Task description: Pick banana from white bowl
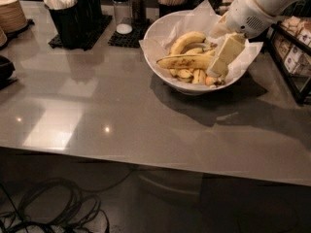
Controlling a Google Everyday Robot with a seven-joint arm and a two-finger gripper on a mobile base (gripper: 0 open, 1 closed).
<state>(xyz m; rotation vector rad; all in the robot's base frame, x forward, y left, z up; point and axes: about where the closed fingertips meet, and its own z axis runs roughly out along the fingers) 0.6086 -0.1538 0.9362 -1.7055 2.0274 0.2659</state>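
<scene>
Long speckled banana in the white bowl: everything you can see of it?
The banana is the longest fruit there, nearly straight, yellow with dark brown speckles and streaks. It lies roughly level across the white bowl, on top of smaller bananas. Its left tip points toward the bowl's left rim; its right end is hidden behind the cream pincer, which reaches down into the bowl's right side.

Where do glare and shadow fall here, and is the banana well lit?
Camera view: glare patches on the table at frame left; the white bowl throws a shadow toward front right; the banana is well lit, the gripper down in the bowl beside it.
</scene>
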